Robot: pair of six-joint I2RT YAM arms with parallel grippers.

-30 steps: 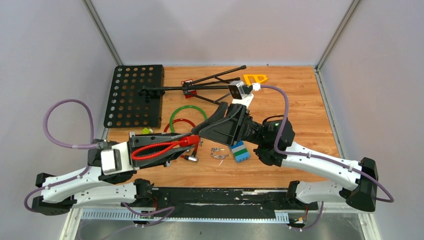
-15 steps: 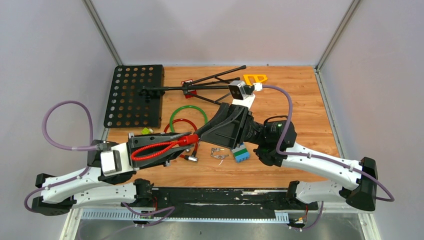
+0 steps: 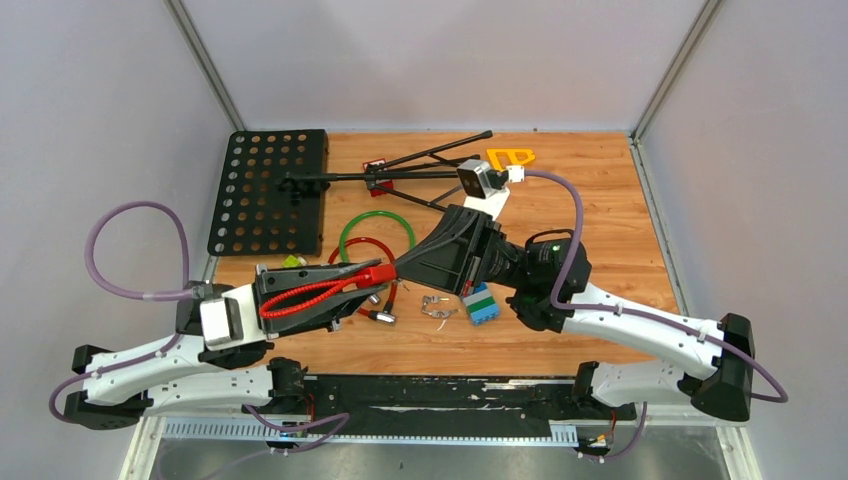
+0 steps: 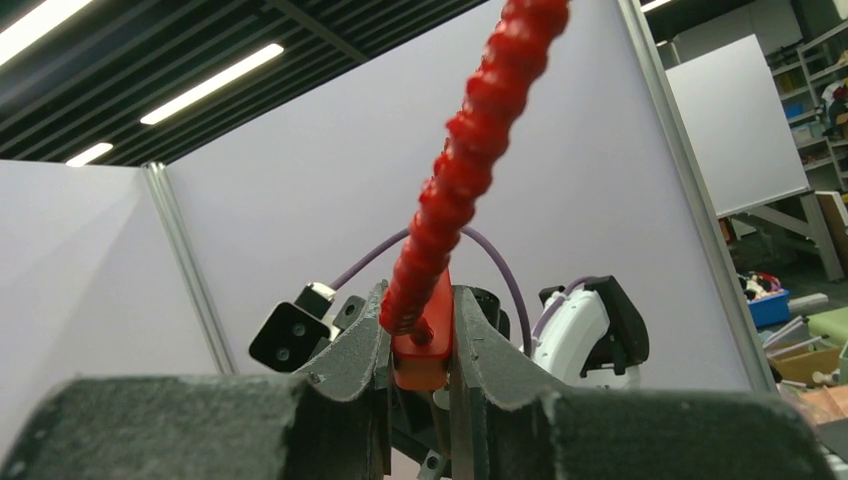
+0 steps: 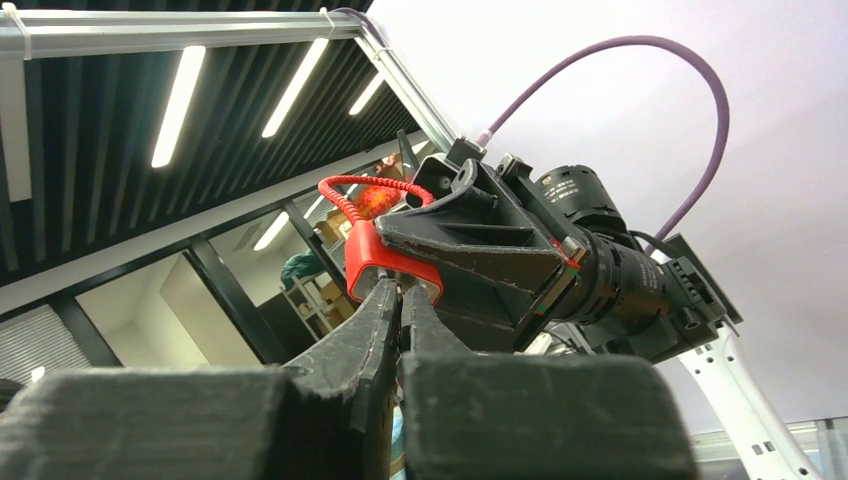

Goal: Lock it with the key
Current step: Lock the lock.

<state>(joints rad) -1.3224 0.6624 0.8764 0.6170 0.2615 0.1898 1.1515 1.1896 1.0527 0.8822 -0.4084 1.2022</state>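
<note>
Right gripper (pinched closed) faces left gripper.

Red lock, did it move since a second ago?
Yes, slightly. Held in the left end effector, the red lock has crept away from the arm bases, toward the green ring, which stayed put.

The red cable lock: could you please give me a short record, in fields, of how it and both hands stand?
lock: red cable lock, held above the table
left hand: closed on the lock's body
right hand: shut, tips at the lock's body; no key visible in it
keys: lying on the table beside the blue and green block
</note>
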